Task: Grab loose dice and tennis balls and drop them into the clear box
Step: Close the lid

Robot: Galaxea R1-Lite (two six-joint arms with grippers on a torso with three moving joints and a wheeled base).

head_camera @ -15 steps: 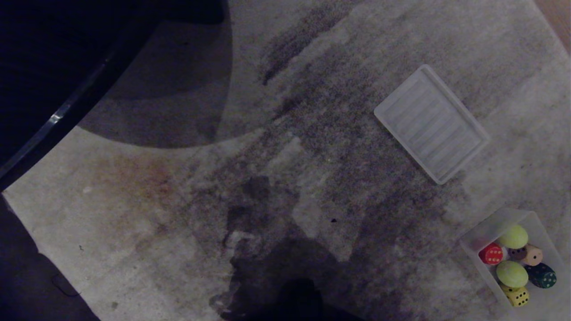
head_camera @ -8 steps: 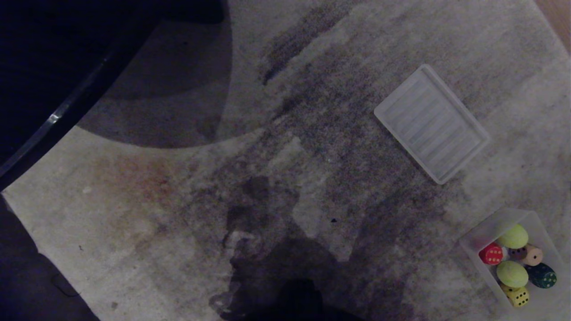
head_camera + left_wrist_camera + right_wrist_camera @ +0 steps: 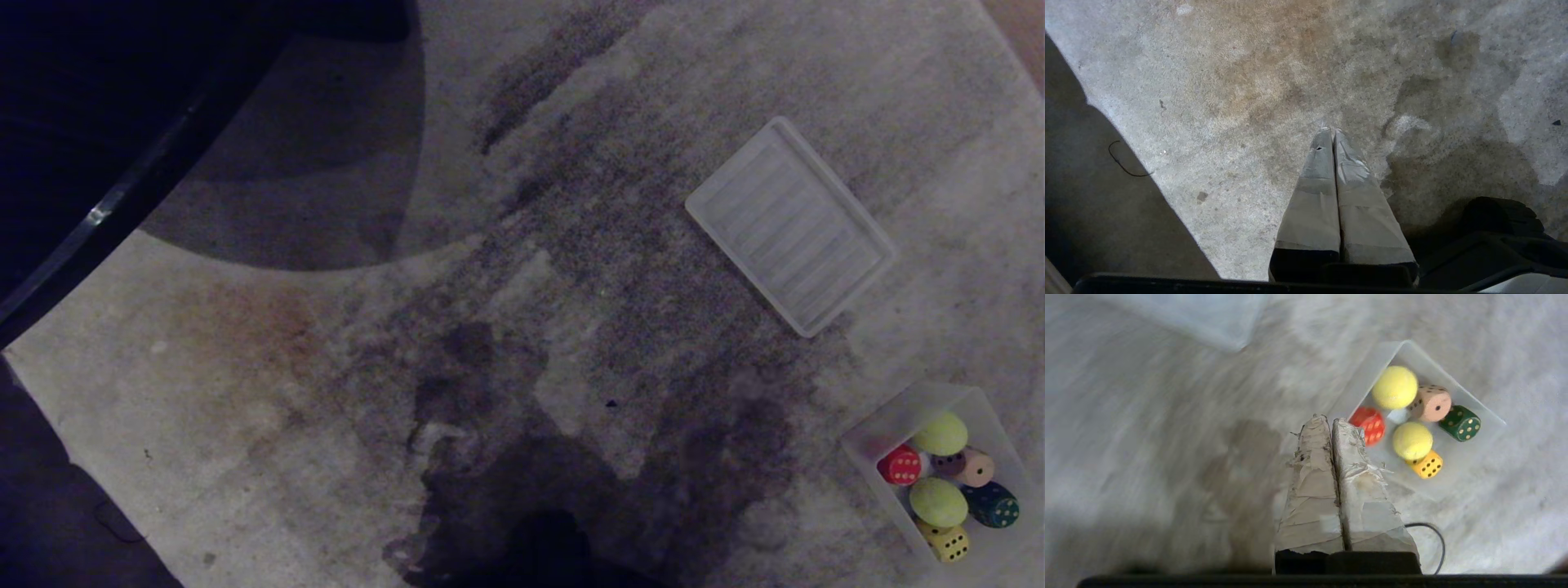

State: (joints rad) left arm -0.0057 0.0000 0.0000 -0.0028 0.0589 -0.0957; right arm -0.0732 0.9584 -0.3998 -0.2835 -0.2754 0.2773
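The clear box (image 3: 878, 429) (image 3: 1359, 386) sits on the carpet at the lower right of the head view. Inside it lie two tennis balls (image 3: 940, 433) (image 3: 937, 501) (image 3: 1394, 387) (image 3: 1412, 440) and several dice: red (image 3: 900, 465) (image 3: 1370, 424), tan (image 3: 974, 468) (image 3: 1433, 403), dark green (image 3: 992, 506) (image 3: 1460, 423) and yellow (image 3: 947, 542) (image 3: 1426, 464). My right gripper (image 3: 1329, 418) is shut and empty, hovering beside the box's near wall by the red die. My left gripper (image 3: 1329, 130) is shut and empty over bare carpet. Neither arm shows in the head view.
The flat ribbed lid (image 3: 790, 226) lies on the carpet beyond the box. A dark edge (image 3: 98, 216) borders the carpet at upper left. A thin black cable (image 3: 1433, 535) loops by the right gripper, and another thin dark loop (image 3: 1122, 163) lies on the dark floor past the carpet's left edge.
The head view holds steady; box, dice, balls and lid have not moved. A dark shadow has spread over the carpet just left of the box.
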